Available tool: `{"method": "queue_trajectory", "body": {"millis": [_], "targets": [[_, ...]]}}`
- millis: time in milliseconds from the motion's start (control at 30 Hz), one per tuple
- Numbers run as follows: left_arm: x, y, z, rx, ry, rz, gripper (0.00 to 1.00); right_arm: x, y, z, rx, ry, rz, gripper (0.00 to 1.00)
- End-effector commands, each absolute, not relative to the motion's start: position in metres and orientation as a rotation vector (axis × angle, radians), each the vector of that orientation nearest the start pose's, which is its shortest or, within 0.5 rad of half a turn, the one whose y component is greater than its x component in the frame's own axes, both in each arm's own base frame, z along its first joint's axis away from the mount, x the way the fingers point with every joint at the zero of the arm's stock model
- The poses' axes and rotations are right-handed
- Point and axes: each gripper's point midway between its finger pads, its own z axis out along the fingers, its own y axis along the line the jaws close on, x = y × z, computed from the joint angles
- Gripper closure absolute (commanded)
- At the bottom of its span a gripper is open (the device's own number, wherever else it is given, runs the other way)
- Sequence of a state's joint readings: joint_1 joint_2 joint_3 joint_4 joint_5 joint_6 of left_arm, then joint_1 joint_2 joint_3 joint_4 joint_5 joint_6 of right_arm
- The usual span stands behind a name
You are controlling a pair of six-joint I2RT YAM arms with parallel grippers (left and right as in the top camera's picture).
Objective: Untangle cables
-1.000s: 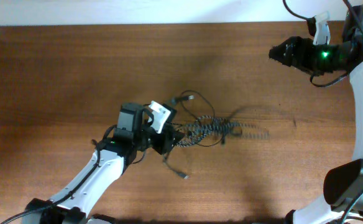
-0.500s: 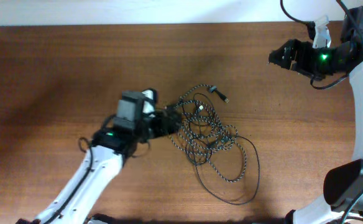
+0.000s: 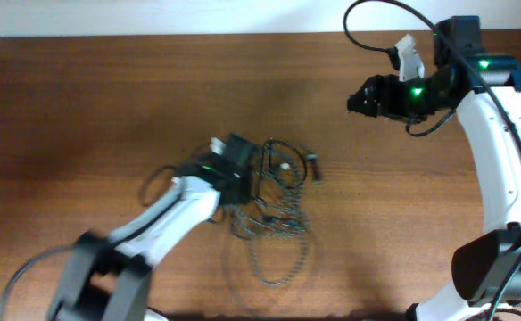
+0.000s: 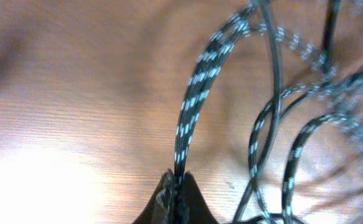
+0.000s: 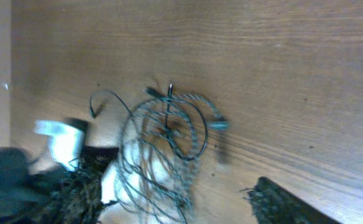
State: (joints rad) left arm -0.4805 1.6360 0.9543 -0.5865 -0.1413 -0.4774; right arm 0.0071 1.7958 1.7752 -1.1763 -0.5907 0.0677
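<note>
table (image 3: 82, 107): brown wood, landmark for all places below
cables (image 3: 274, 192): loose tangled heap lying flat near table middle, slightly toward the near edge; blurry from overhead
braided cable (image 4: 192, 109): black-and-white speckled, several loops in the heap; one strand runs straight into the left fingertips
black cable (image 4: 275, 74): thin, plain; crosses over the braided loops and is mixed in with them
plug (image 3: 312, 165): small dark end at the heap's right side, resting on the table
left gripper (image 4: 176, 190): low over table middle, at the heap's left edge; clenched, pinching the braided strand
right gripper (image 3: 359, 100): over the table's far right part, well apart from the heap; nothing in it; both fingers show in wrist view, spread apart
</note>
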Motion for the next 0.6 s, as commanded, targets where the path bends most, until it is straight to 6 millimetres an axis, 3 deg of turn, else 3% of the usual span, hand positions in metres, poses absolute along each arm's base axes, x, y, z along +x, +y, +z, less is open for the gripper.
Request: {"method": "queue_trajectory", "body": {"millis": [0, 67, 100, 167, 267, 400, 467, 533, 567], "targets": [[0.35, -0.076, 0.155, -0.381, 2.484, -0.159, 1.0, 0.389, 0.131, 0.227, -0.207, 2.686, 0.83, 0.39], [0.341, -0.042, 0.167, -0.736, 2.408, -0.213, 1.0, 0.374, 0.158, 0.225, -0.3, 2.719, 0.851, 0.34], [0.341, -0.038, 0.166, -0.795, 2.398, -0.236, 1.0, 0.367, 0.168, 0.224, -0.334, 2.733, 0.86, 0.34], [0.341, -0.045, 0.165, -0.79, 2.418, -0.296, 1.0, 0.353, 0.189, 0.223, -0.416, 2.748, 0.877, 0.39], [0.343, -0.06, 0.168, -0.757, 2.43, -0.409, 1.0, 0.35, 0.197, 0.224, -0.444, 2.747, 0.883, 0.4], [0.355, -0.074, 0.18, -0.705, 2.386, -0.523, 1.0, 0.34, 0.21, 0.215, -0.494, 2.763, 0.894, 0.61], [0.359, -0.088, 0.191, -0.453, 2.388, -0.563, 1.0, 0.337, 0.217, 0.205, -0.509, 2.764, 0.932, 0.62], [0.36, -0.081, 0.192, -0.491, 2.38, -0.561, 1.0, 0.331, 0.226, 0.206, -0.523, 2.748, 1.048, 0.62], [0.361, -0.075, 0.191, -0.602, 2.365, -0.582, 1.0, 0.326, 0.232, 0.208, -0.531, 2.735, 1.129, 0.61]]}}
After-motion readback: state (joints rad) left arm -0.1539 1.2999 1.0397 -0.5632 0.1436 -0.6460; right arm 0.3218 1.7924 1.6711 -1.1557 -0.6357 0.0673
